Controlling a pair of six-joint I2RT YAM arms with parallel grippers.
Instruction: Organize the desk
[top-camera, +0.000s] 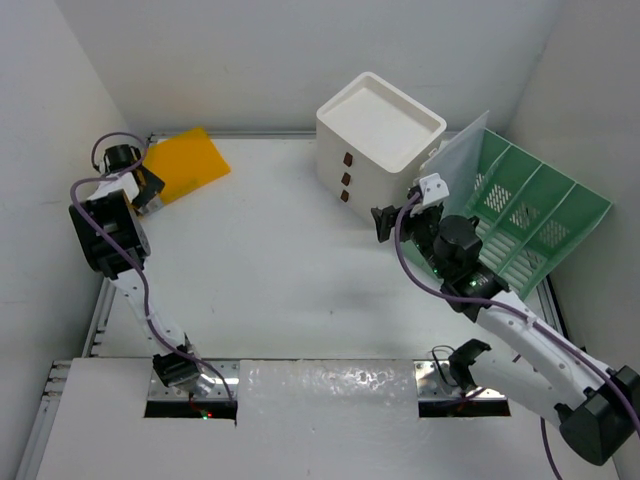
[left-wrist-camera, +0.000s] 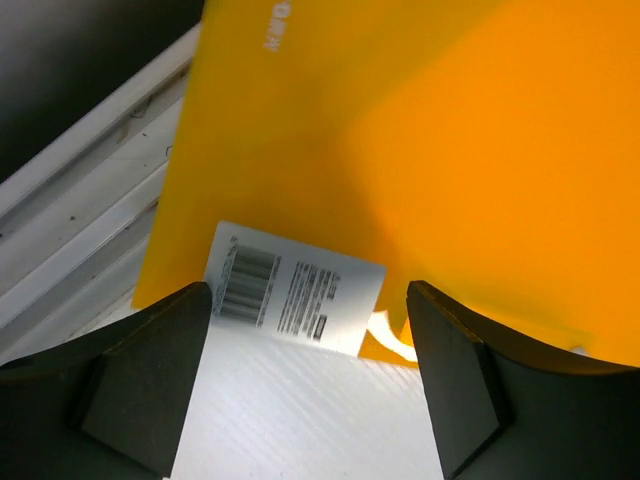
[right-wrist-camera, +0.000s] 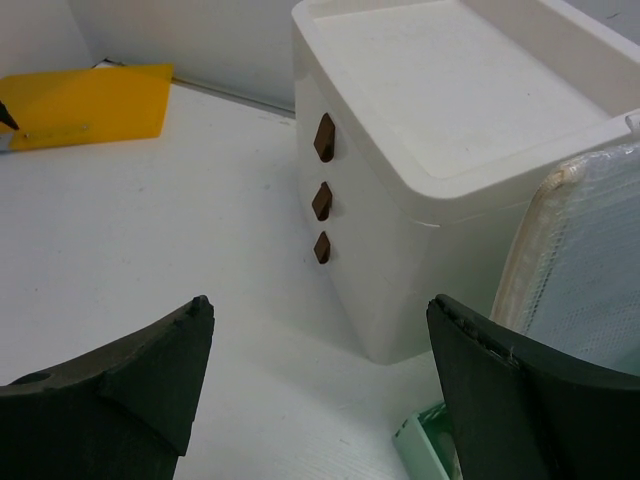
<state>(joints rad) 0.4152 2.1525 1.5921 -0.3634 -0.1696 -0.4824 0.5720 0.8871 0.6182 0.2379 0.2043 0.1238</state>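
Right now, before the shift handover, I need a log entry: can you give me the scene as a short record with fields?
desk: white, items along far side
yellow folder: flat, far left corner
barcode label: white, at the folder's edge
drawer box: white, three brown knobs
green rack: tilted, right side
pale sheet: upright between drawer box and green rack
left gripper: open, over the labelled edge
right gripper: open, empty, facing drawer box

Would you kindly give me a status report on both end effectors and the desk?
Left end effector open over labelled edge of orange folder. Right end effector open, empty, facing white drawer box. Desk: green rack tilted far right.
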